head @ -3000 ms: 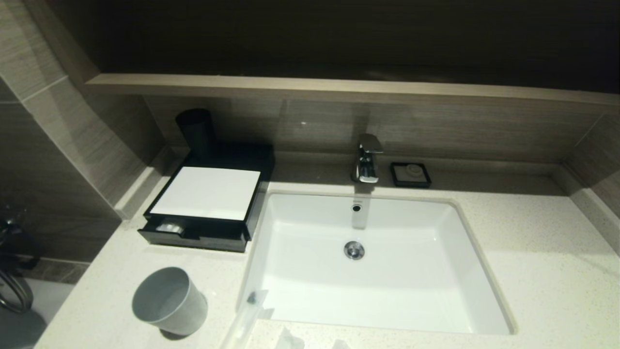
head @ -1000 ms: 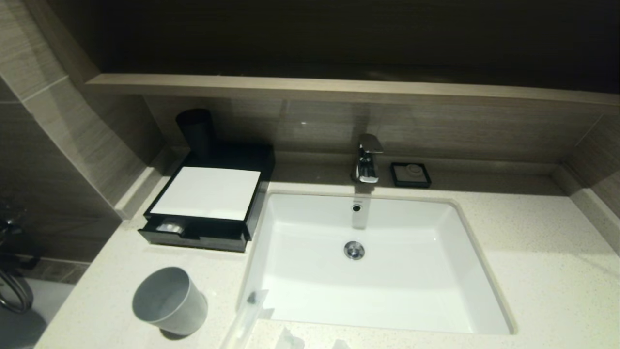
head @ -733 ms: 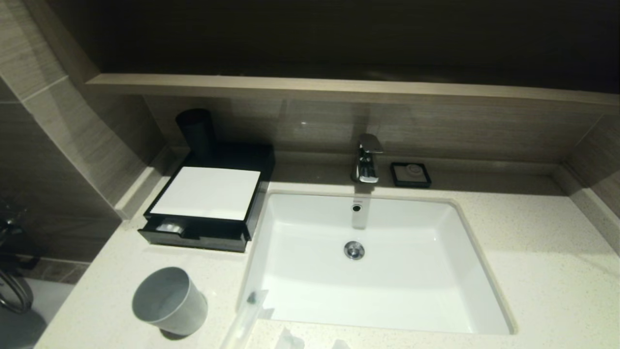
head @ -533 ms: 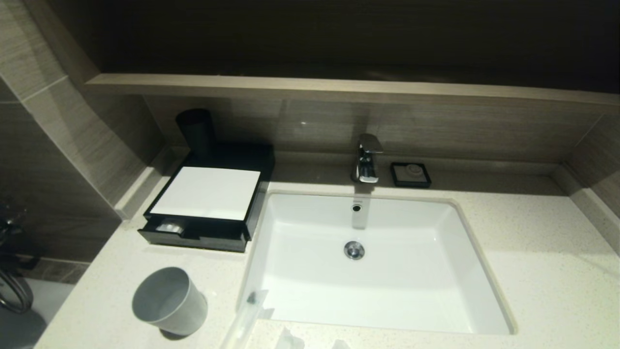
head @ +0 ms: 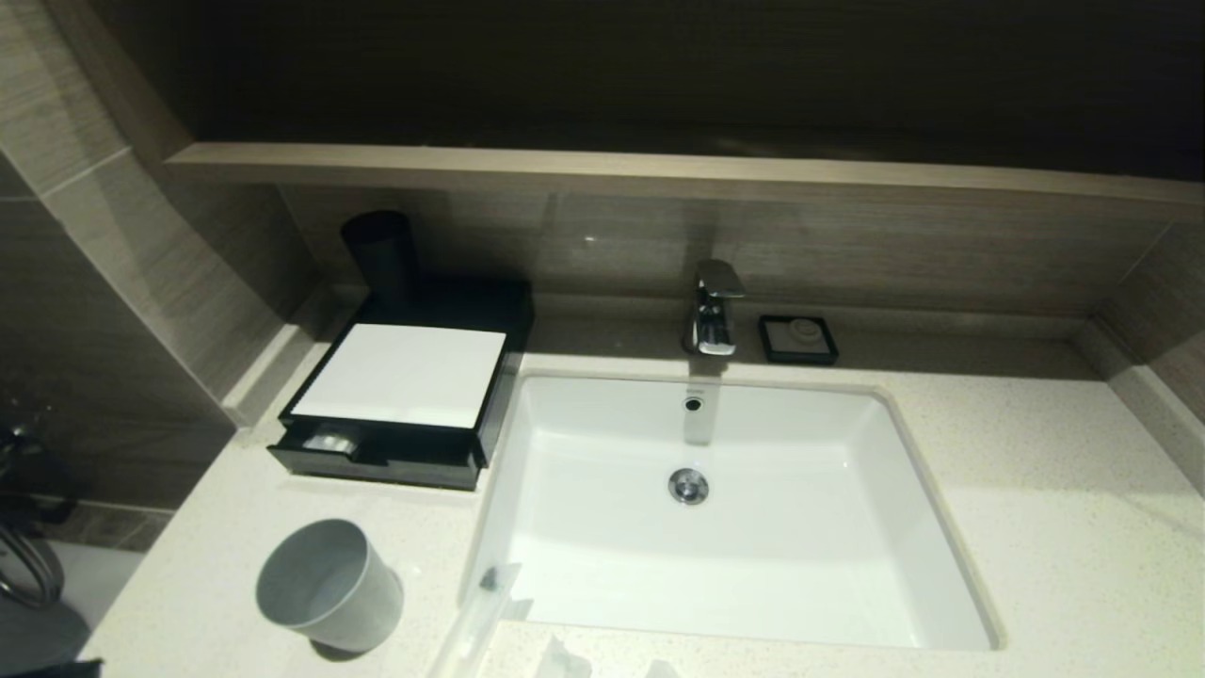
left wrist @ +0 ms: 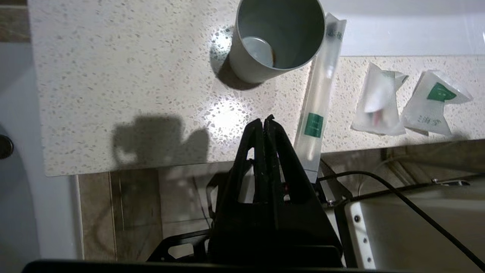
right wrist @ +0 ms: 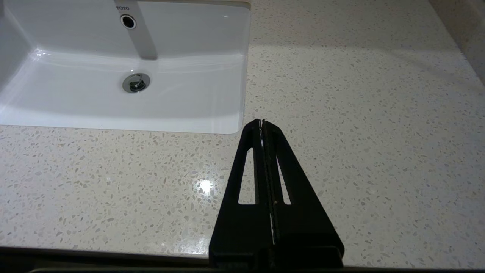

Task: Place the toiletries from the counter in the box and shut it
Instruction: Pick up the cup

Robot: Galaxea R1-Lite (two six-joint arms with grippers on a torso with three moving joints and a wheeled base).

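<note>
Three packets wait along the front edge of the counter (left wrist: 132, 94): a long slim packet (left wrist: 318, 102) with a dark end and a green label, and two small packets (left wrist: 377, 102) (left wrist: 432, 100) just beside each other further along. The long one lies next to the grey cup (left wrist: 273, 38), nearly touching its side, and its near end overhangs the counter edge.

Left gripper (left wrist: 265, 123): fingers pressed together, holding nothing, hanging over the front edge of the counter close to the long packet. Right gripper (right wrist: 261, 123): also closed and empty, parked over bare counter beside the sink (right wrist: 113, 76).

The box (head: 395, 395) sits at the back left corner by the wall, white top panel flat, front drawer (head: 377, 452) pulled out, with something pale already visible inside at one end. Well apart from the packets, with bare counter between.

Step in hand, as I read it: left arm approaching for a first pick, most likely the long packet. Nothing moved yet.

Notes for doing it well:
- Open the fingers before coming down; they are shut now.
- Take the long packet across its narrow width, near the green label, away from the cup.
- The overhanging end gives a finger room underneath; use it rather than scraping the stone.
- The wrapper looks slick and thin; close firmly.
- Lift clear of the cup rim before carrying to the drawer.
</note>
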